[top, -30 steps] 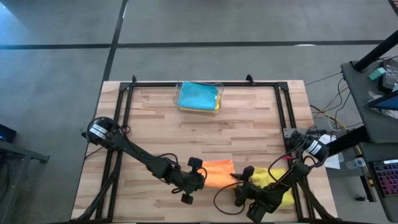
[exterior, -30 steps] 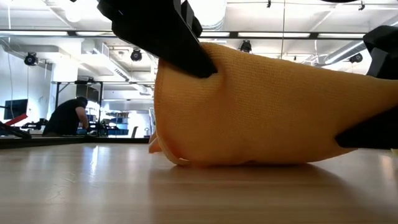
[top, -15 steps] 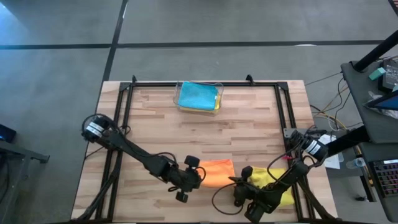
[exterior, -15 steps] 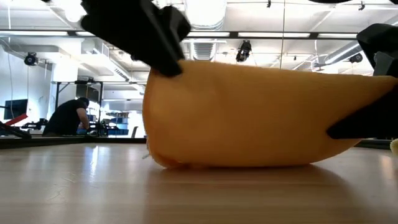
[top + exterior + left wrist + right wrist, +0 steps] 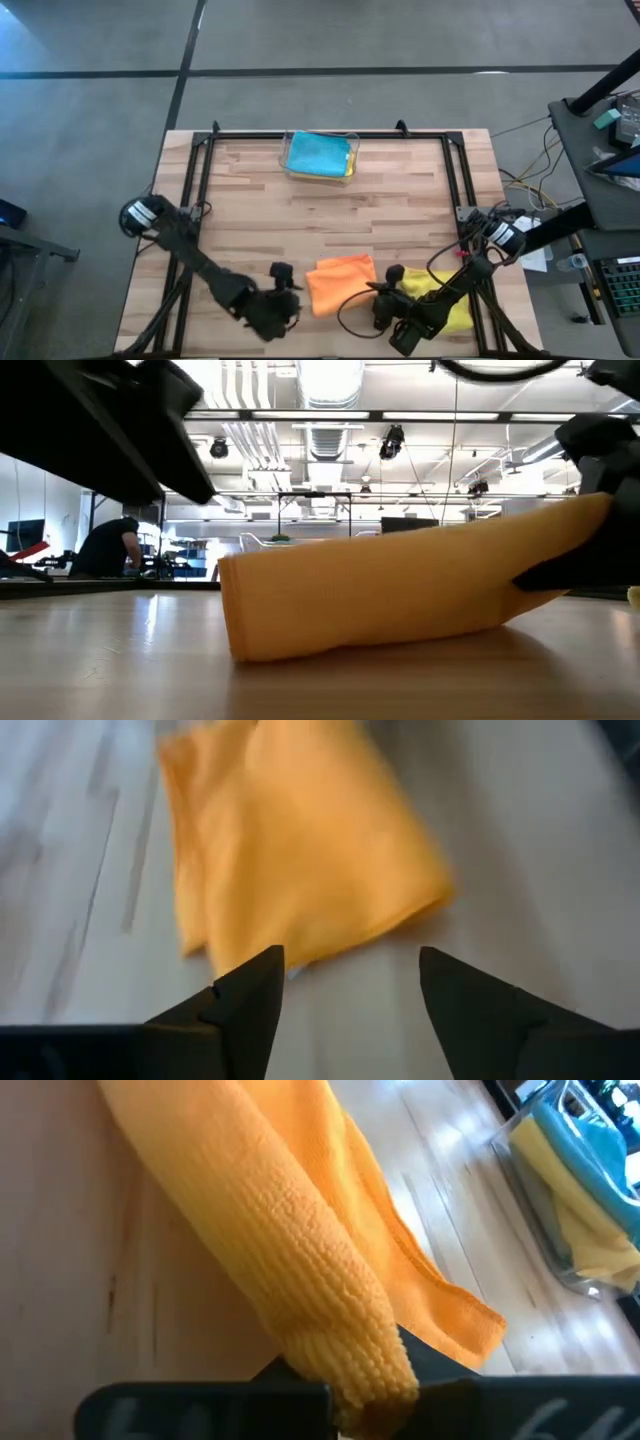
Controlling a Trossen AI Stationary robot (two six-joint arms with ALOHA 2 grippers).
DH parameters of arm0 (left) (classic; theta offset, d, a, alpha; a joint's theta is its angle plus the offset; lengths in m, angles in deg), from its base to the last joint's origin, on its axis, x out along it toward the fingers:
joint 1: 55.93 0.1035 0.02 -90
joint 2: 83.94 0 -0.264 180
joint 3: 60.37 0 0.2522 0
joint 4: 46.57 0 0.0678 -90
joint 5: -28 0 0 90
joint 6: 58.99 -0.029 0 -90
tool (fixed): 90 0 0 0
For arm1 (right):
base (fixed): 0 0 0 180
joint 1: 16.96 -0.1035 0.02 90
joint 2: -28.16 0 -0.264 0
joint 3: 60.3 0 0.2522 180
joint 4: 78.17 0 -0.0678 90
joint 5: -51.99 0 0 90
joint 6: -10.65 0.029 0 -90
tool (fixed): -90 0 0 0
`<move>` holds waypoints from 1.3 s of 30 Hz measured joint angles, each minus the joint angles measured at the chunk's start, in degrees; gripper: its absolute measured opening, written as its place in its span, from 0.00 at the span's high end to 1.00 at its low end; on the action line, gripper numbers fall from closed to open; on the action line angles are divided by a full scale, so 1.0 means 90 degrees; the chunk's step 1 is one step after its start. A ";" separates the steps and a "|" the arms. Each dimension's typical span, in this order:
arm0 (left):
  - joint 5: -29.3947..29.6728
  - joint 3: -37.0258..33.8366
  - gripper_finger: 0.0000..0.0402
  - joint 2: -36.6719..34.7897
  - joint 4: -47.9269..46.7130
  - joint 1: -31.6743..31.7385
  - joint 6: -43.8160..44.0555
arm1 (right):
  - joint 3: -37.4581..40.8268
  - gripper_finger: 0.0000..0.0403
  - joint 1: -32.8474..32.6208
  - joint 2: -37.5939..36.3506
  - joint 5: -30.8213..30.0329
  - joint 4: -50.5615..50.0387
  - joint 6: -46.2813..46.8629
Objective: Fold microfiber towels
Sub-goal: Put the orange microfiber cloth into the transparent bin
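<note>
The orange towel (image 5: 341, 281) has been let go by the left hand (image 5: 270, 312), which a second ago was clenched on the towel's left edge and is now drawn back to the near left, apart from the cloth, with its fingers (image 5: 250, 995) spread and nothing between them. Over the same second the right hand (image 5: 385, 300) has been closed, and a bunched fold of the towel's right edge is now pinched in it, as shown in the right wrist view (image 5: 350, 1350). In the low view the cloth, which was held up as a tall hump, is now seen lowered, its left end resting on the bench (image 5: 400, 200) and its right end kept raised by the right hand. It is judged that one fold has just been laid and that the grip has been passed to the right side, probably for a second fold or for straightening; the fold is not yet flat. The orange towel lies at the near middle of the bench, just ahead of the open left hand and touching the right hand. A yellow towel (image 5: 445, 295) lies beside it under the right arm. A blue towel (image 5: 318, 152) and another yellow one (image 5: 590, 1255) are held in a clear bin (image 5: 320, 176) at the far edge.
</note>
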 joint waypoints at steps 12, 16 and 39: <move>0.0411 -0.0648 0.46 0.0838 0.2720 -0.0323 -0.0791 | -0.0440 0.98 0.0432 -0.0303 0.0032 -0.0206 -0.0034; 0.0628 -0.0674 0.46 0.0923 0.2701 -0.0312 -0.0778 | -0.0611 0.98 0.0582 -0.0455 0.0032 -0.0583 -0.0034; 0.1791 -0.0674 0.18 0.0924 0.3012 -0.0196 -0.0408 | -0.2096 0.98 0.1763 -0.0821 0.0546 -0.1734 -0.1176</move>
